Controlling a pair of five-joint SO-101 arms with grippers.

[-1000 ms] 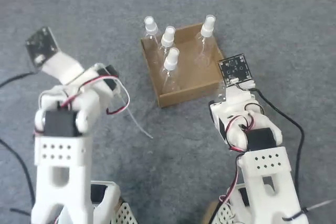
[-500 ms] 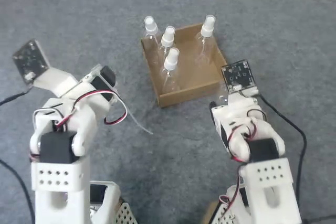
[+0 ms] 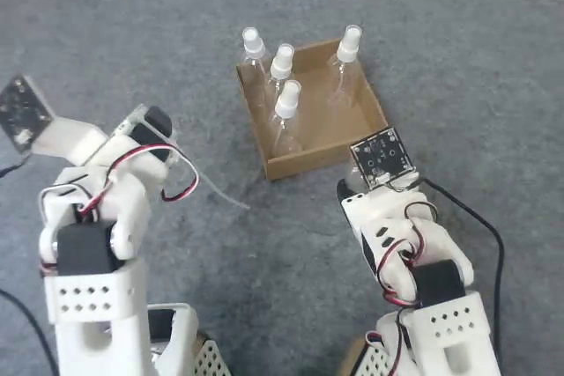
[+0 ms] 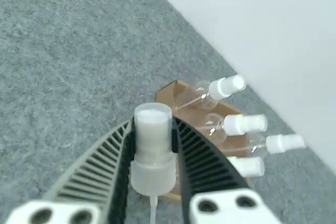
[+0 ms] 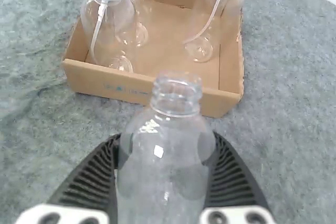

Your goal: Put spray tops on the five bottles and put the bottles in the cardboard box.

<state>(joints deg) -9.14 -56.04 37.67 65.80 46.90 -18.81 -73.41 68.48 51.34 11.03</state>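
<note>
**Both arms pull back, each with a part in its grip**

The left arm (image 3: 97,209) has swung to the left and come nearer. Its little camera board (image 3: 22,112) was higher up and closer to the middle a second ago. Now it sits by the left edge. The left gripper (image 4: 152,124) is closed tight on a white spray top (image 4: 153,153), one finger on each side. A thin tube (image 3: 220,194) hangs from the spray top. It has slid a bit to the left and a bit farther away with the arm. The spray top is held up over the grey tabletop (image 3: 441,59), to the left of the cardboard box (image 3: 308,158).

The right arm (image 3: 414,253) has come nearer too, and a little to the left. Its camera board (image 3: 381,156) was beside the box's right wall before. Now it is at the box's near right corner. The right gripper (image 5: 166,139) is squeezed onto an open bottle (image 5: 173,98). This bottle is see-through and has no top on it. It is held upright just on the near side of the box.

The box has not moved. Four bottles (image 3: 286,116) stand in it, each with a white spray top on. They are in the same spots as before.
</note>
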